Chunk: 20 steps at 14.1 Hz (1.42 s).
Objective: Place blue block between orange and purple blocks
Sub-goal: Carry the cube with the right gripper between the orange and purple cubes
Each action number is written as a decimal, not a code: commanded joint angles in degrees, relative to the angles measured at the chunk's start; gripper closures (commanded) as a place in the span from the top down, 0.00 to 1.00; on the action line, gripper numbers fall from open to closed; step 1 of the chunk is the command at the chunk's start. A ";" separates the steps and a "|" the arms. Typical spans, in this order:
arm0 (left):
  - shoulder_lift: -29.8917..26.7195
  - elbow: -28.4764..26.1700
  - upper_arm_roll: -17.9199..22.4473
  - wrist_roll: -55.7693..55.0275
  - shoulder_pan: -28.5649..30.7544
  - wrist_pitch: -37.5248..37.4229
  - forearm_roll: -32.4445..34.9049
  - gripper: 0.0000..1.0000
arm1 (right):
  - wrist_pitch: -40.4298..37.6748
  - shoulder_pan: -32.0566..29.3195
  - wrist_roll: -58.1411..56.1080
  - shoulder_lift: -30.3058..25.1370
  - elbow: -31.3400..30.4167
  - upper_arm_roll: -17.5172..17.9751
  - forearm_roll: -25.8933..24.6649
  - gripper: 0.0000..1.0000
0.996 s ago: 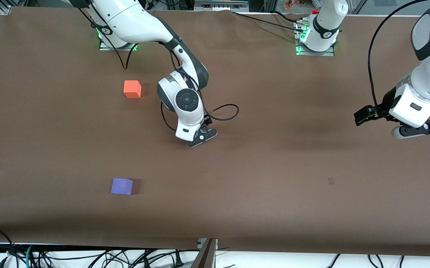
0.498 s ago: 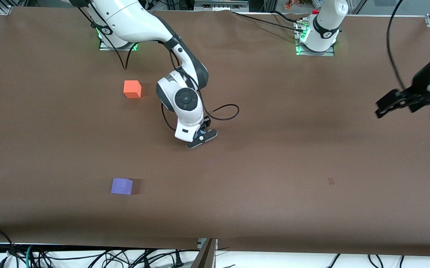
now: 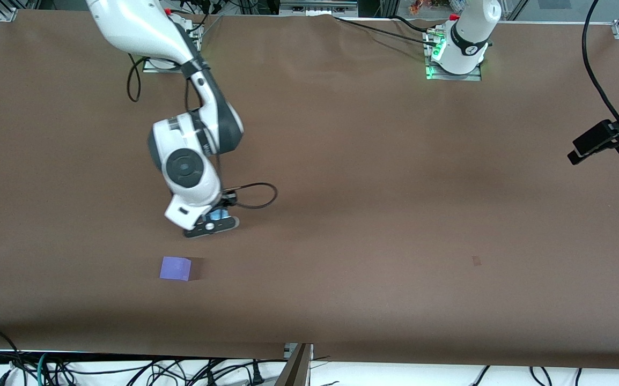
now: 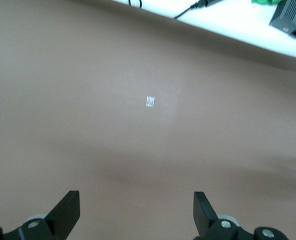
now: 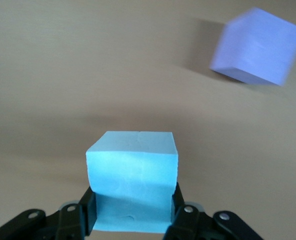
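Sky-blue shows between the fingers of the right gripper (image 3: pixel 214 217) in the front view: the blue block (image 3: pixel 216 215) is clamped there and carried low over the brown table (image 3: pixel 395 214). The purple block (image 3: pixel 175 268) lies at about seven o'clock from that gripper, nearer to the camera. No orange block is visible here; the right arm's wrist and elbow cover the part of the table at about twelve o'clock from the purple cube, so I cannot tell where it sits. My judgement is that the coming move turns on the line between those two cubes, and only one end of that line can be seen. The left gripper (image 3: pixel 588 145) waits off toward the left arm's end of the table, much farther from the cubes than the right one.

From the left wrist, the left gripper (image 4: pixel 136 215) has its fingers spread wide with nothing between them, over bare table.

From the right wrist, the right gripper (image 5: pixel 130 215) is clamped on two opposite faces of the blue block (image 5: pixel 133 187), which sits square and level. The purple block (image 5: pixel 258 47) is well apart from it, at about one o'clock.

No containers are in sight.
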 commanded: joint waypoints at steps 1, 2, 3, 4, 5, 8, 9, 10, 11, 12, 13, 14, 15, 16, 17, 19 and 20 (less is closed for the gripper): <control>-4.76 -6.14 -0.54 0.97 0.44 -0.59 -0.84 1.00 | 3.20 -2.20 -0.70 -5.83 -9.42 -0.29 1.19 0.06; -5.21 -6.86 -0.54 0.97 0.44 -0.42 -0.84 1.00 | 6.96 -3.60 -1.31 -7.58 -13.72 -1.08 1.19 0.06; -5.21 -6.78 -0.54 0.97 0.44 -0.41 -0.93 1.00 | 11.00 -4.74 -1.49 -8.56 -17.50 -1.26 1.19 0.06; -5.21 -6.78 -0.54 0.97 0.44 -0.41 -0.84 1.00 | 13.91 -5.19 -1.84 -8.83 -19.89 -1.35 1.19 0.06; -4.95 -6.52 -0.54 0.19 0.35 -0.41 -0.84 1.00 | 14.98 -5.46 -1.76 -8.83 -20.70 -1.35 1.63 0.06; -4.77 -5.99 -0.71 0.62 0.09 -1.12 -0.58 1.00 | 15.43 -6.51 -1.84 -8.75 -22.28 -1.35 6.10 0.06; -4.69 -5.90 -0.71 0.71 0.00 -1.12 -0.40 1.00 | 16.39 -6.51 -1.93 -8.75 -23.16 -1.35 7.86 0.06; -4.68 -5.82 -0.71 0.80 0.00 -1.03 -0.40 1.00 | 16.92 -6.43 -1.93 -8.75 -23.69 -1.35 7.96 0.06; -4.68 -5.81 -0.80 0.71 -0.17 -1.03 -0.40 1.00 | 16.93 -6.51 -2.19 -8.75 -23.87 -1.35 7.87 0.06; -4.68 -5.73 -0.80 0.71 -0.26 -1.03 -0.31 1.00 | 16.93 -6.51 -3.06 -8.66 -23.96 -1.35 7.87 0.14; -4.68 -5.73 -0.80 0.71 -0.26 -1.03 -0.23 1.00 | 16.84 -6.51 -4.12 -8.57 -24.04 -1.35 7.87 0.49; -4.68 -5.73 -0.71 0.80 -0.26 -1.03 -0.22 1.00 | 16.49 -6.51 -4.48 -8.57 -23.96 -1.35 7.96 0.99; -4.68 -5.73 -0.71 0.89 -0.26 -1.03 -0.22 1.00 | 16.14 -6.77 -4.65 -8.92 -23.43 -1.44 7.96 1.00; -4.68 -5.73 -0.71 0.89 -0.26 -0.94 -0.22 1.00 | 15.79 -6.78 -4.74 -9.70 -22.82 -1.78 7.96 1.00; -4.68 -5.73 -0.62 0.89 -0.18 -0.85 -0.14 1.00 | 14.57 -6.78 -4.83 -10.49 -21.60 -1.87 7.87 1.00; -4.51 -5.73 -0.62 0.89 0.17 -0.68 -0.22 1.00 | 7.48 -6.78 -5.09 -11.99 -17.04 -3.45 7.87 1.00; -4.42 -5.73 -0.62 0.89 0.18 -0.59 -0.49 1.00 | 1.26 -6.78 -5.44 -12.95 -14.32 -4.24 7.79 1.00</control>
